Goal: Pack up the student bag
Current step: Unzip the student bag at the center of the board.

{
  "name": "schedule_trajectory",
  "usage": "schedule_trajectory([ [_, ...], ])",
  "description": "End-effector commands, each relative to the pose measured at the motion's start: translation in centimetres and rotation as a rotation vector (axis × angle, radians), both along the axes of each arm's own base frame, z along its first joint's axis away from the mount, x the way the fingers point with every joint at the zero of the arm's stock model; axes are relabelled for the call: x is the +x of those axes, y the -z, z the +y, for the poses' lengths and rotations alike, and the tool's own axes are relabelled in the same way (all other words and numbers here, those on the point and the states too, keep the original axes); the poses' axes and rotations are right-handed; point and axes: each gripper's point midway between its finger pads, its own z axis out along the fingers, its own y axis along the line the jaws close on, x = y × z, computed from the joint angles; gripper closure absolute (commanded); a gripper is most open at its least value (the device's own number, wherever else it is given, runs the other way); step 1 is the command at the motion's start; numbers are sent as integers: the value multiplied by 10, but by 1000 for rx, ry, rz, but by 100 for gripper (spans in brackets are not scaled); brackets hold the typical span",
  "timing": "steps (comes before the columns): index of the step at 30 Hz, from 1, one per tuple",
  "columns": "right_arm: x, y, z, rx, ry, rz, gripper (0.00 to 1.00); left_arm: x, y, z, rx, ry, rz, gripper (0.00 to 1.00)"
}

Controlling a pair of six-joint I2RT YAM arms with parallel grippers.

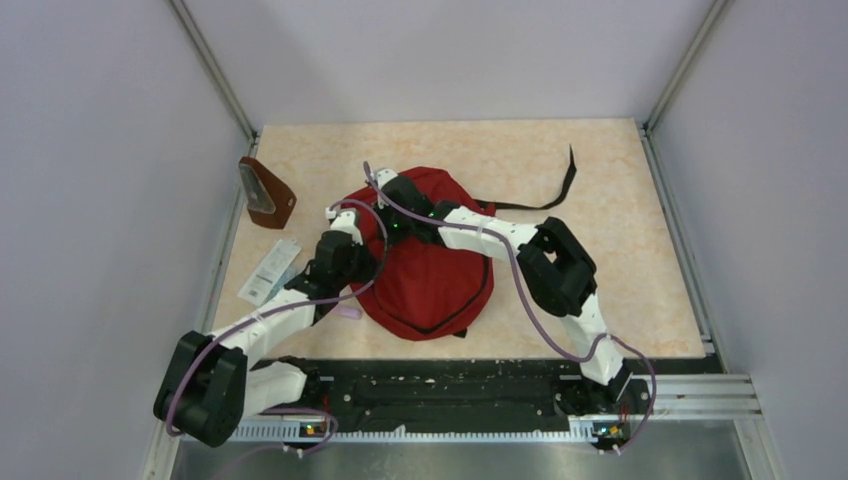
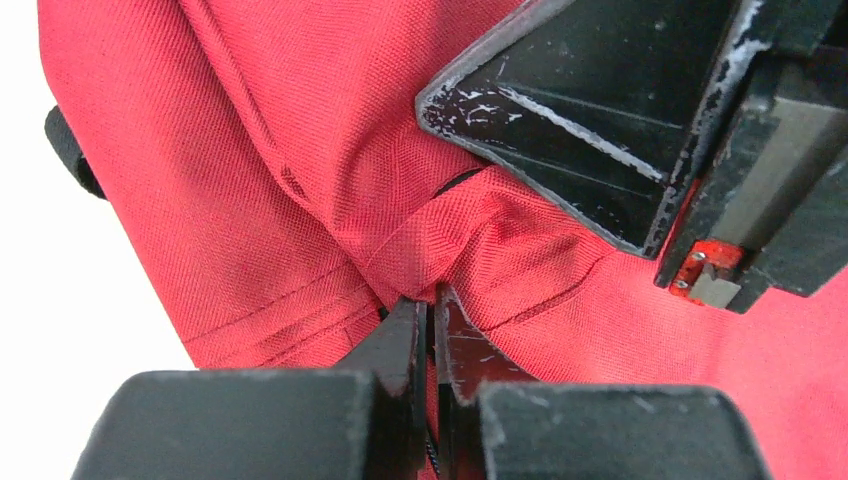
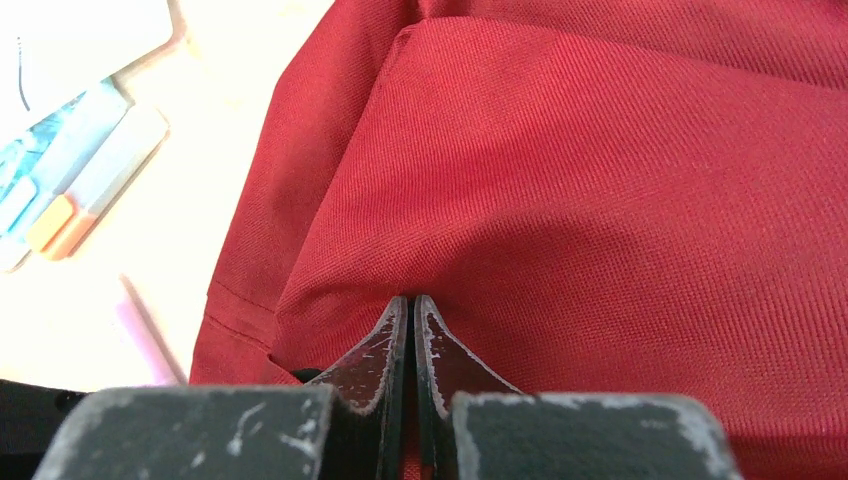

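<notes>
The student bag (image 1: 432, 275), a dark-red fabric backpack, lies flat in the middle of the table. My left gripper (image 2: 432, 297) is at the bag's left edge (image 1: 357, 240), shut on a pinched fold of its red fabric (image 2: 420, 250). My right gripper (image 3: 412, 300) reaches across the bag from the right (image 1: 392, 208) and is also shut, with red cloth showing between its fingers. Its black body (image 2: 600, 120) sits close above the left gripper in the left wrist view. The bag's opening and inside are hidden.
A small brown wedge pouch (image 1: 266, 193) stands at the back left. White packets (image 1: 270, 268) lie left of the bag, seen also as cards (image 3: 70, 190). A pink pen (image 1: 348, 312) lies by the bag's near-left edge. A black strap (image 1: 560, 190) trails to the back right.
</notes>
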Motion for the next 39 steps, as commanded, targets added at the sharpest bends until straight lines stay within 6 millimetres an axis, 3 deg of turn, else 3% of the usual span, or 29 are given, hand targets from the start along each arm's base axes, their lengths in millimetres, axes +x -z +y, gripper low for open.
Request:
schedule_trajectory([
  [1,-16,-56,53,224,-95,-24,100,6,-47,-33,-155,108,-150,100],
  [8,-12,-91,34,223,-44,-89,100,-3,-38,-28,-139,110,-129,100],
  [14,6,-98,-11,190,55,-102,100,-10,-43,-46,-183,172,-133,100],
  [21,28,-99,-73,131,105,-106,100,-20,-52,-110,-241,198,-118,100],
  [26,16,-81,-109,0,96,-130,100,-16,-65,-168,-371,220,-124,100],
  [28,11,-75,-123,-30,119,-134,100,-16,-74,-184,-391,254,-149,99],
  [29,7,-72,-128,-38,123,-132,100,-17,-78,-189,-390,269,-161,94],
  [31,1,-67,-138,-53,141,-129,100,-18,-85,-188,-372,280,-183,79],
  [34,-3,-64,-153,-69,191,-138,100,-23,-89,-170,-316,262,-190,59],
  [39,-11,-69,-155,-24,199,-128,100,-31,-79,-112,-170,123,-201,38],
])
